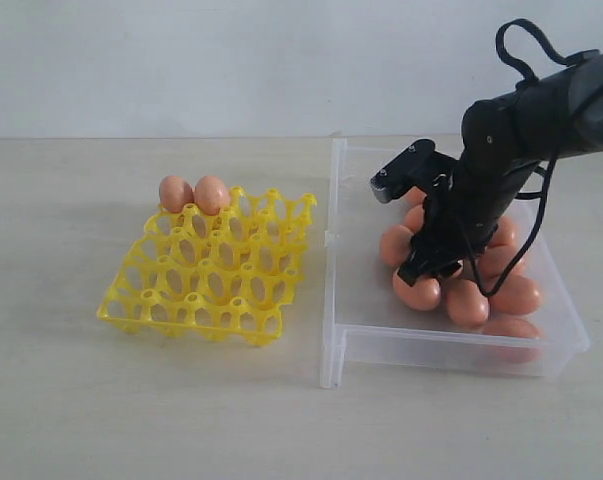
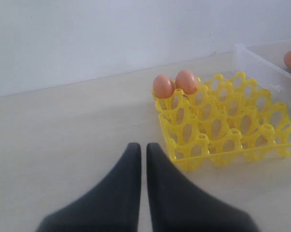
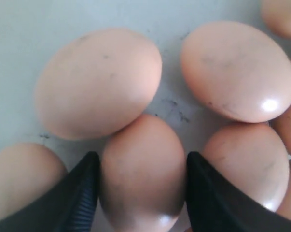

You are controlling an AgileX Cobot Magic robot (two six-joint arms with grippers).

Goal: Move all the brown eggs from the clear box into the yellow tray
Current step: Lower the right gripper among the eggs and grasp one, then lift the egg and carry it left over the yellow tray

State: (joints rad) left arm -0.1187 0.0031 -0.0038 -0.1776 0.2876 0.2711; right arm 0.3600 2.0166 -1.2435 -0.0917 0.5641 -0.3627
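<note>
My right pincer [image 3: 143, 155] is lowered into the clear box [image 1: 373, 335], pinching one brown egg [image 3: 143, 181] from both sides as it lies among the other brown eggs [image 1: 466, 300] on the box floor. The yellow tray [image 1: 206, 295], just beside the box on the desk [image 1: 71, 400], holds two eggs [image 1: 176, 192] in its far row. My left pincer [image 2: 143, 149] is pressed together above the desk near the tray.

The brown eggs [image 3: 97, 82] are orange-brown with faint dark specks and white glints, and the translucent clear box [image 1: 331, 300] under them has a pale floor marked with dark smudges. The yellow tray [image 1: 206, 290] is a bright yellow open lattice on a light beige table [image 1: 81, 420] before a white wall [image 1: 181, 60]. The left gripper [image 2: 143, 147] and right gripper [image 3: 143, 157] are both black.
</note>
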